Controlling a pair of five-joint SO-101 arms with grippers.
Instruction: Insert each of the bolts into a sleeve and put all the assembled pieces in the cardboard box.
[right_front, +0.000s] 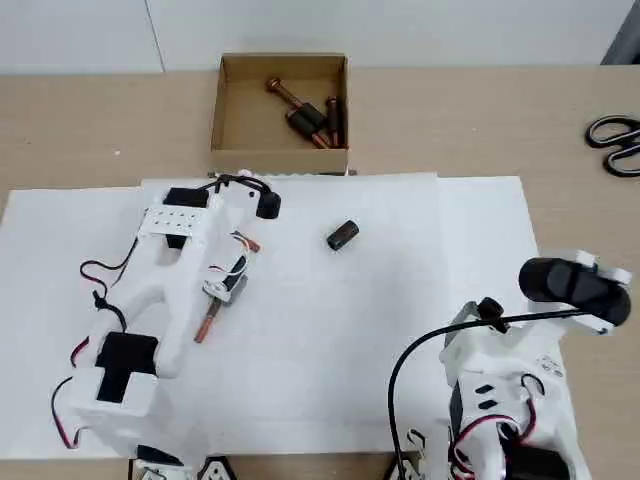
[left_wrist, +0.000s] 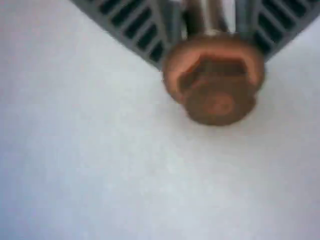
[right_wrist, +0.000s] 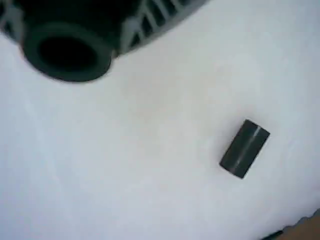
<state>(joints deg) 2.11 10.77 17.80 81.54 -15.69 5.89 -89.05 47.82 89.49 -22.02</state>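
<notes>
Left claw (right_front: 226, 282) is clamped on a copper bolt (left_wrist: 215, 82), low over the left part of the white sheet (right_front: 400, 330), with the hex head poking out past the fingers. Right claw (right_wrist: 75, 20) is gripping a black sleeve (right_wrist: 67, 52) up over the sheet's near right corner. A loose sleeve (right_front: 343, 236) lies toward the sheet's far edge, well apart from both claws. The cardboard box (right_front: 232, 110) sits at the table's far edge with assembled pieces (right_front: 312, 118) inside, and scissors (right_front: 615, 143) are near the far right corner
</notes>
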